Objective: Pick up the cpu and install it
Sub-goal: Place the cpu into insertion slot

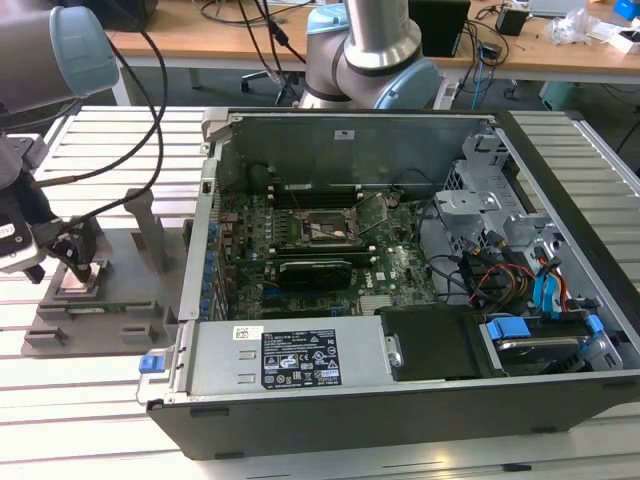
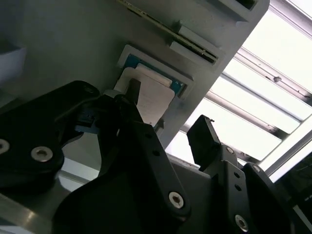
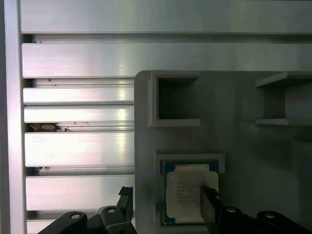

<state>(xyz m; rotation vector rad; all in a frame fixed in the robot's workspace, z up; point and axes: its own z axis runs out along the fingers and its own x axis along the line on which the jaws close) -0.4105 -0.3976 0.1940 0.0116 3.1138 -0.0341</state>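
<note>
Low in the first wrist view, the released end effector (image 3: 166,192) hangs over the cpu (image 3: 187,195), seated in its grey tray (image 3: 146,122); lifting and installing not yet done

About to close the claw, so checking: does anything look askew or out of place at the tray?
Nothing stands out. The cpu lies flat and square in its recess in the grey tray, the open claw over it.

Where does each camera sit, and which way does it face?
Exterior view: off the arm, looking down on the computer case, tray and arm.
First wrist view: on the wrist, facing down at the chip in the tray; fingers show.
Second wrist view: on the wrist, slanting past the fingers toward the chip.
Shared: chip, tray, fingers.
</note>
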